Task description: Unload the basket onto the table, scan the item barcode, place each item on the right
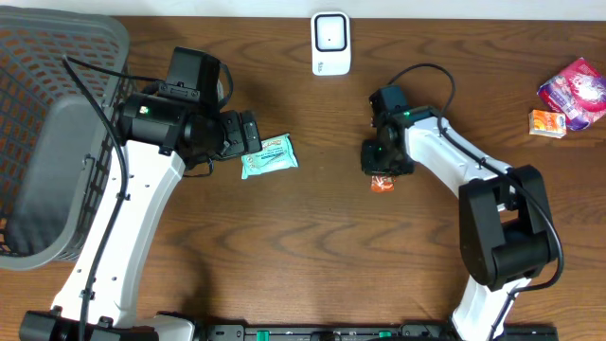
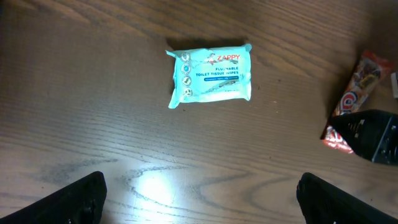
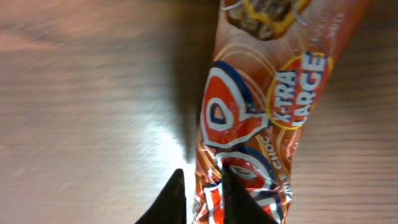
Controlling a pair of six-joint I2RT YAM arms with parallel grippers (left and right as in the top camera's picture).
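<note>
Pinches the near end of the orange snack bar [image 3: 261, 112] between the narrowed fingers of the right tool [image 3: 202, 190], down at the wooden surface [image 3: 81, 93], well apart from the white scanner [image 1: 330, 43] near the far edge. Holds the left tool [image 2: 199, 186] spread wide and empty, with the blue wipes pack [image 2: 210, 74] lying flat ahead, untouched.
</note>
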